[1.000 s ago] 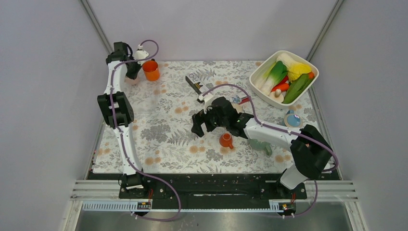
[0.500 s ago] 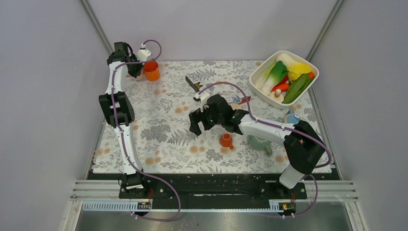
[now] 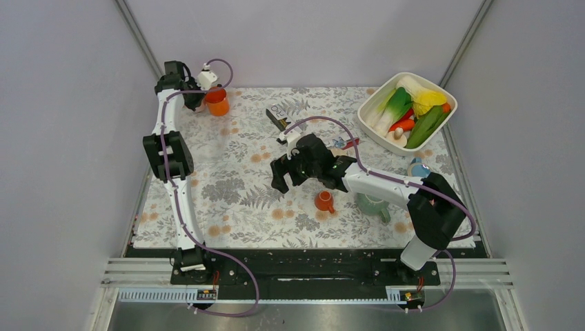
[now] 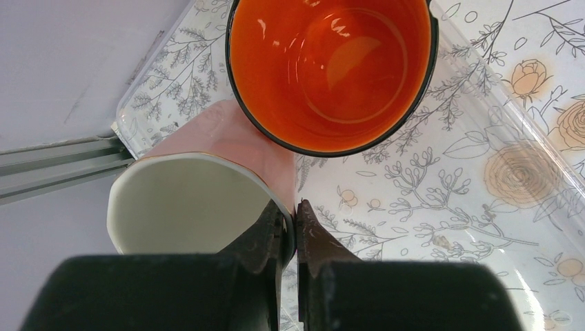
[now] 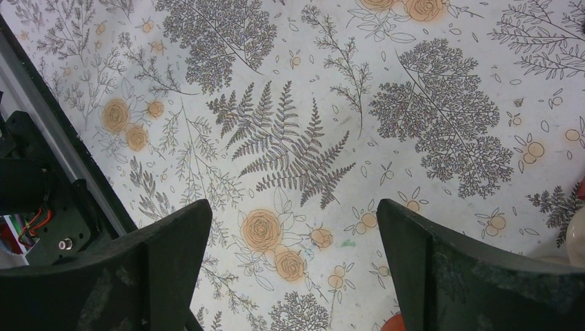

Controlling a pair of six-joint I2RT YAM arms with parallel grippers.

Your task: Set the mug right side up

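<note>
**Item:** pale pink ceramic mug with a white interior.

**Location:** the far left corner of the table, at about 11 o'clock in the overhead view. It is set just beside a glossy orange cup with a dark rim, which lies at the mug's 1 o'clock in the left wrist view. The two walls appear to meet, but contact cannot be confirmed. The mouth is turned toward the wrist camera. Whether the base sits flat on the floral tablecloth cannot be told.

**Left gripper**: pressed together on the mug's rim wall, one finger inside and one outside.

**Right gripper**: spread wide and holding nothing, over the fern print near the table's centre.

**Step, as judged:** the mug is being set down on its base, and the task looks close to done.

**Handling notes:**
- Any tilt should be taken out before release.
- The mug should be lowered until its weight is borne by the cloth.
- The orange cup should not be nudged.
- The fingers should be parted only then, and drawn straight up so the inner one is not dragged against the rim.

**Also listed:**
- small orange handled cup, at 5 o'clock from the right gripper
- white tub of vegetables, at 2 o'clock on the table
</note>
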